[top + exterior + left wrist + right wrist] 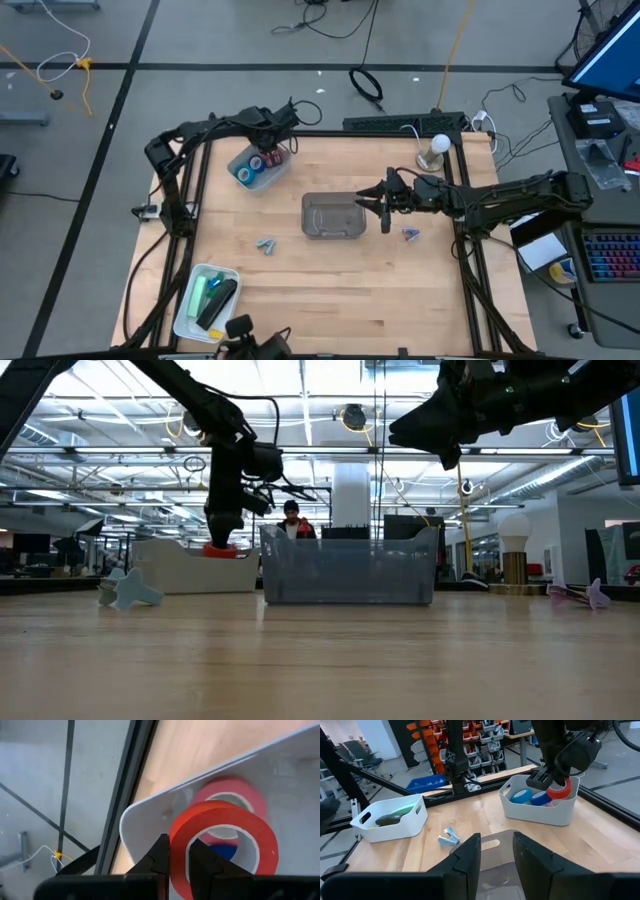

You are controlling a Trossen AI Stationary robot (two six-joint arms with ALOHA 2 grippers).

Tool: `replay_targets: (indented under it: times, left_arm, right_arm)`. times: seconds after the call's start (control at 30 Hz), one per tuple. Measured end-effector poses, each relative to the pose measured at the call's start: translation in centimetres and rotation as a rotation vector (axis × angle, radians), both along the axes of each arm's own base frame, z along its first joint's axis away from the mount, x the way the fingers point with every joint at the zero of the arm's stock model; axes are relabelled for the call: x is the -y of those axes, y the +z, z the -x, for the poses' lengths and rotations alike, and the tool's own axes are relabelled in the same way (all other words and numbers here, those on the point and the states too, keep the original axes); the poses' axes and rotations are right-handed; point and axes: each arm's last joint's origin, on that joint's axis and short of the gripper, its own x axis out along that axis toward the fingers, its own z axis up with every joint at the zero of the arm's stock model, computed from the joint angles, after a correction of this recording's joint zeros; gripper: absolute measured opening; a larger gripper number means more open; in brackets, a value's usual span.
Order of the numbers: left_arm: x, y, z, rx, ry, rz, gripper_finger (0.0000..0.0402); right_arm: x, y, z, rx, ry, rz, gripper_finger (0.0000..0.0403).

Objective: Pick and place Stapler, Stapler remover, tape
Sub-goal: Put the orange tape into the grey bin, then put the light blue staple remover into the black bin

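Observation:
My left gripper (272, 155) is at the white bin (243, 172) on the table's far left, shut on a red tape roll (225, 840). Under it lie another red roll (235, 790) and blue rolls (530, 796). My right gripper (497, 852) hangs open and level above the right end of the grey bin (335, 217), with nothing between its fingers. A pale blue and a pale purple staple remover (266, 244) (411, 234) lie on the wood. A green stapler (204, 293) and a black one (218, 303) lie in the near-left white bin (190, 318). My left gripper pinches the red roll's ring wall (179, 851), one finger inside the hole and one outside. The fingers come from above, slanting down. The roll is held roughly flat, slightly tilted, in the white bin's opening, above the other rolls; whether it touches them I cannot tell.
A lamp with a round white bulb (437, 148) stands at the table's far right corner. Black frame rails (470, 250) run along the table's edges. Bare wood lies across the table's near half. A person (291, 520) stands far behind the table.

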Motion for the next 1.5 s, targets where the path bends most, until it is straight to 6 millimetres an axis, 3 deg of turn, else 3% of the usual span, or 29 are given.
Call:
replay_targets:
  times: [0.4, 0.63, 0.9, 1.27, 1.5]
  left_arm:
    - [-2.1, -0.1, 1.6, 0.073, 0.068, 0.059, 0.0034]
    - [-2.7, 0.0, 1.6, 0.102, 0.089, 0.023, 0.0054]
    - [-3.0, -2.0, 1.3, 0.082, 0.099, 0.094, 0.0042]
    - [-2.9, -2.3, 1.4, 0.073, 0.133, 0.108, 0.0121]
    - [-2.3, -1.2, 2.0, 0.049, 0.127, 0.122, 0.0157]
  right_arm:
    - [0.0, 0.0, 0.0, 0.004, -0.004, -0.025, 0.0105]
    - [0.0, 0.0, 0.0, 0.004, -0.004, -0.025, 0.0105]
    - [0.0, 0.0, 0.0, 0.004, -0.003, -0.025, 0.0105]
    - [0.0, 0.0, 0.0, 0.004, -0.003, -0.025, 0.0105]
    - [0.0, 0.0, 0.0, 0.004, -0.003, -0.026, 0.0105]
